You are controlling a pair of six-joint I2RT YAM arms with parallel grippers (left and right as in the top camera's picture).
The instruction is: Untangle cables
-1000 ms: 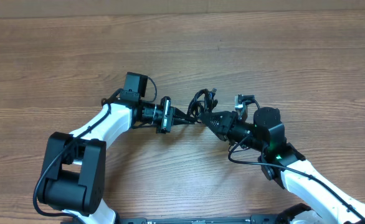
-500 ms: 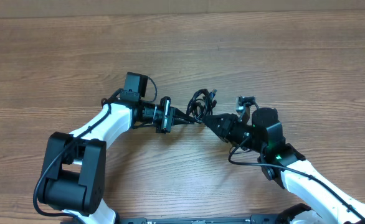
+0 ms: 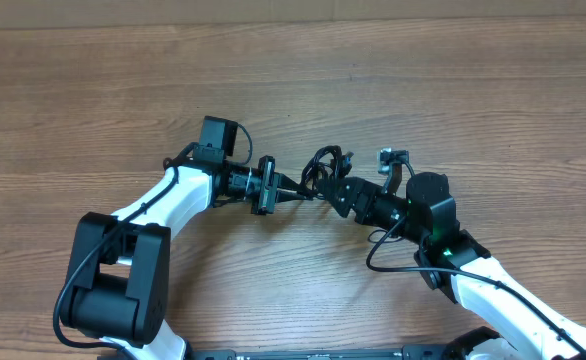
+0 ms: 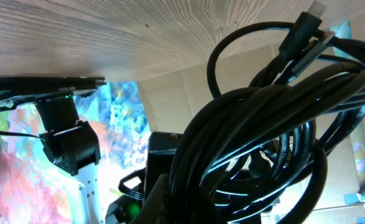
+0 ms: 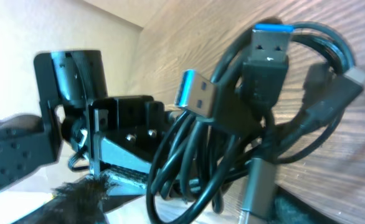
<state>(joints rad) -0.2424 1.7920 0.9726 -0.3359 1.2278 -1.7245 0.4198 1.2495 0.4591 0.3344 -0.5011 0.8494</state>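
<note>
I judge this job barely started: the cables [image 3: 323,167] are one knotted bundle near the middle of the bench [image 3: 473,90], with no cord laid out on its own. All the separating is left to do.

My left hand [image 3: 298,192] reaches in from 9 o'clock, clamped tight on the bundle's near side. Its wrist view is filled with overlapping black loops. My right hand [image 3: 337,190] comes in from 4 o'clock and sits right against the bundle's other side. Its fingers are spread, not pinching a strand.

The cords are thin, glossy and black, coiled through one another several times. From the right wrist I see two blue-tongued USB plugs [image 5: 195,90] sticking out toward 12 o'clock and a silver-sleeved plug [image 5: 257,186] hanging toward 6. I expect those ends to snag when pulled through loops.
</note>
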